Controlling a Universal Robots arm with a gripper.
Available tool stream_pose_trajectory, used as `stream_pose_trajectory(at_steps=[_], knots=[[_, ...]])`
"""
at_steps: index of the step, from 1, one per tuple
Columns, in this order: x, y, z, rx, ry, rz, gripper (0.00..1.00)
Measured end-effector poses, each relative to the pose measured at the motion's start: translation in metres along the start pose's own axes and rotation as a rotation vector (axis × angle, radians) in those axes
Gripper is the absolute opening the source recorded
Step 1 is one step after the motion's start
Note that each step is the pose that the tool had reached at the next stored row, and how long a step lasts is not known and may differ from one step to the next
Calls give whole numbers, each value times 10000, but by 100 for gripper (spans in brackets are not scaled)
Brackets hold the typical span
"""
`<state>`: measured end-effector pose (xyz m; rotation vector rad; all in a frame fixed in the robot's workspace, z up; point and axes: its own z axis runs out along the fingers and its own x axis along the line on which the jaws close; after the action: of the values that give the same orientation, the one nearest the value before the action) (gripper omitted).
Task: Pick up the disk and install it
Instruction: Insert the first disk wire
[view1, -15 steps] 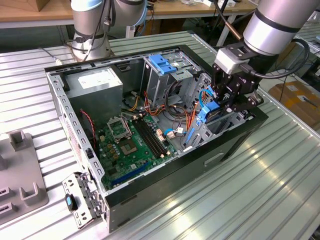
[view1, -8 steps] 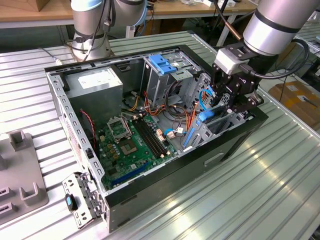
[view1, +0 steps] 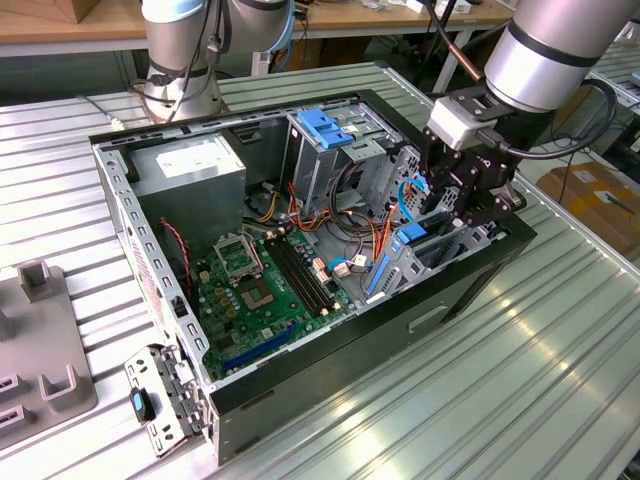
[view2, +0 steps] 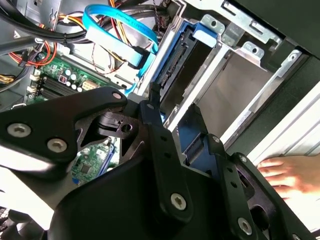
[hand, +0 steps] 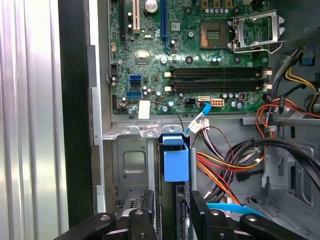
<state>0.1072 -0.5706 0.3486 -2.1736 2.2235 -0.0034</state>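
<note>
obs: open computer case (view1: 300, 385) lies on its side on the slatted metal worktop (view1: 560, 360). the arm reaches down into the end on the exterior view's right, and the pincer (view1: 458, 205) sits low among the metal drive bays there.

key relation: the disk (hand: 176, 162) lies directly ahead of the pincer (hand: 172, 196) and between its two sides, not off to either flank. it stands on edge in the drive bay (hand: 129, 160). the blue frame's tab end points toward the motherboard (hand: 200, 60), and the other end runs back under the pincer. judged from the second wrist view, the long axis of the disk (view2: 182, 52) runs roughly along the pincer's (view2: 182, 115) own reach, so the two look lined up rather than crossed.

pincer state: it brackets the near end of the disk. cannot tell whether it is clamped on the frame or standing just clear of it, as no contact line shows in either wrist view.

position of disk: inside the case, in the bay slot just beside the case wall, and it looks mostly seated. depth of seating not readable.

nearby: light-blue flat cable (view2: 120, 25) loops just beside the bay; red, orange and yellow wires (hand: 225, 170) crowd the other side. a person's hand (view2: 280, 175) rests outside the case wall, near the pincer. power supply box (view1: 190, 165) is well apart at the far end.
</note>
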Motion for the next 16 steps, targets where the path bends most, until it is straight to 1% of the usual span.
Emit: stream_pose_trajectory(at_steps=[10, 16], knots=[[0, 4, -3, -10, -1, 1, 42], [-1, 4, -42, -10, -2, 1, 42]])
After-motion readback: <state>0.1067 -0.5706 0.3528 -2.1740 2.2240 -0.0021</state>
